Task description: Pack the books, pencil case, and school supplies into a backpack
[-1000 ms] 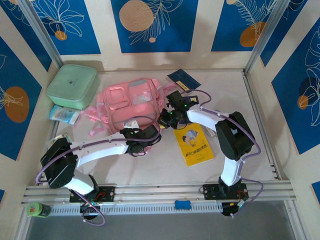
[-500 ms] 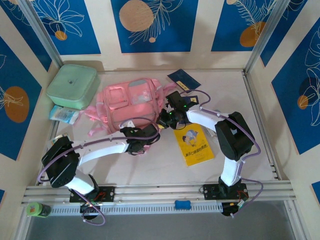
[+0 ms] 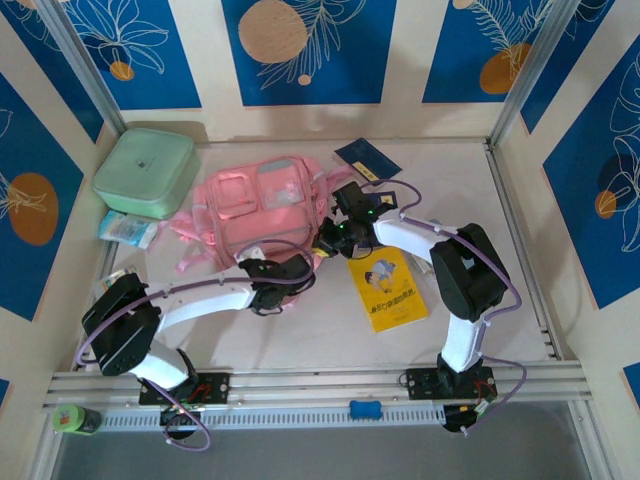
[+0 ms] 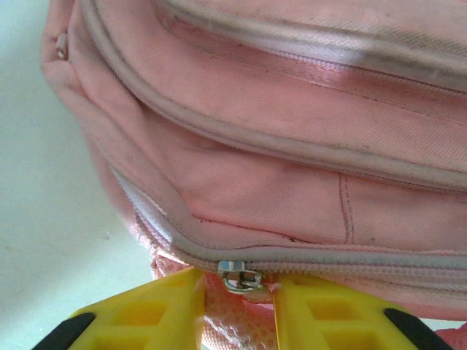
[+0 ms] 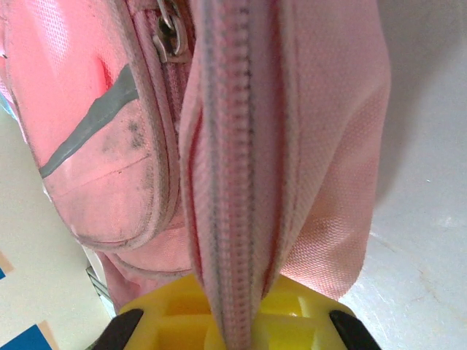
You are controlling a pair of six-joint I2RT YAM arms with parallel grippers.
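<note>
Print on the yellow book [image 3: 388, 288] is illegible

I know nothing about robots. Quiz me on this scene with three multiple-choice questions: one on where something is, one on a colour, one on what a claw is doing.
1. Where is the yellow book?
A. on the table beside the backpack
B. standing against the wall
C. inside the backpack

2. What colour is the box in the far left corner?
A. navy
B. mint green
C. pink

3. The right gripper is:
A. open above the table
B. shut on the backpack's zipped edge
C. holding a book

Answers:
1 A, it lies flat on the tabletop.
2 B, its lid is pale green.
3 B, its yellow fingers pinch the zip seam.
</note>
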